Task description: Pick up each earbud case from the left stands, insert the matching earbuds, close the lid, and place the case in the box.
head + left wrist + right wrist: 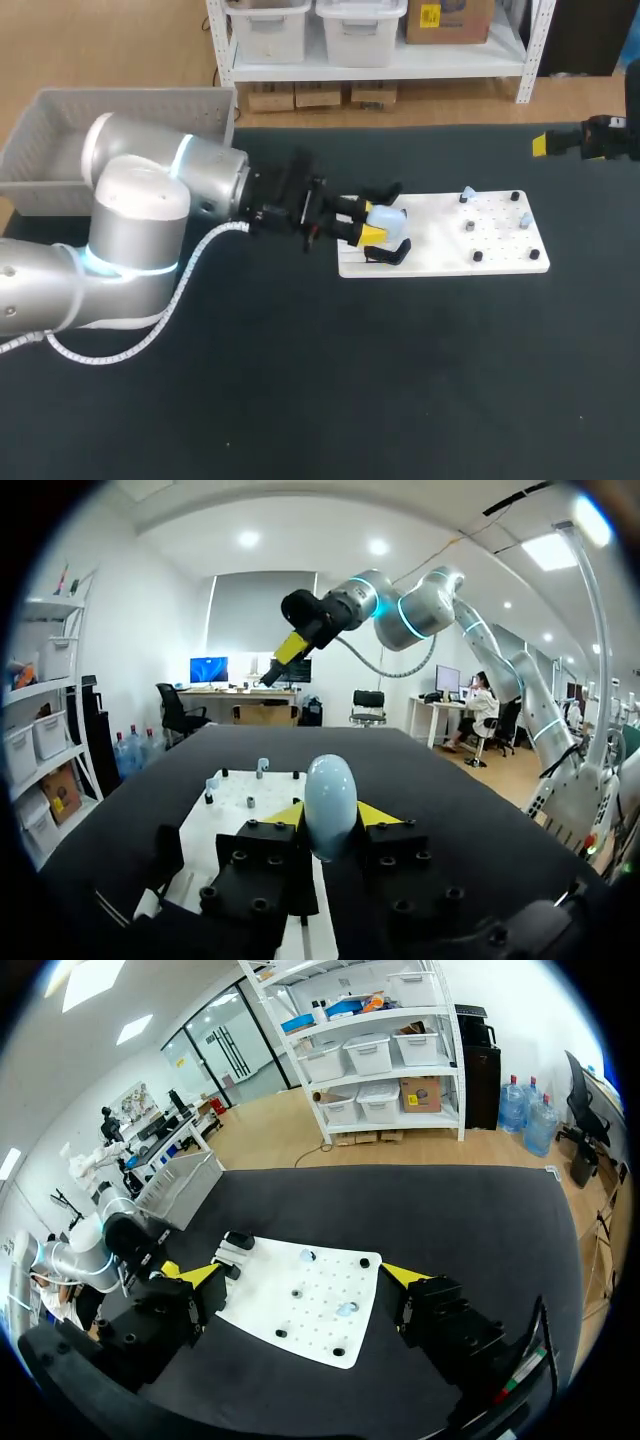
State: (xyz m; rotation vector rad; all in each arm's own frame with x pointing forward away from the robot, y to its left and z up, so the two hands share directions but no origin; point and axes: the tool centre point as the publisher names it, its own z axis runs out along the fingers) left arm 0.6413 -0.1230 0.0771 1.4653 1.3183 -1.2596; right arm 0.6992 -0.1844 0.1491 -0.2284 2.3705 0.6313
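Over the left end of the white board (452, 240): one pale-blue earbud case (330, 802), pinched between the left gripper (331, 816) tips. Probably light, rigid, glossy and slippery; best held across its broad sides, clear of the lid. Idle right gripper (300, 1275): fingers spread, empty.

You have bare table (400, 380) before and right of the white board (430, 250). Pegs (478, 256) and earbuds (467, 194) stand up on it; the left gripper (366, 221), holding the earbud case (388, 217), covers its left end.
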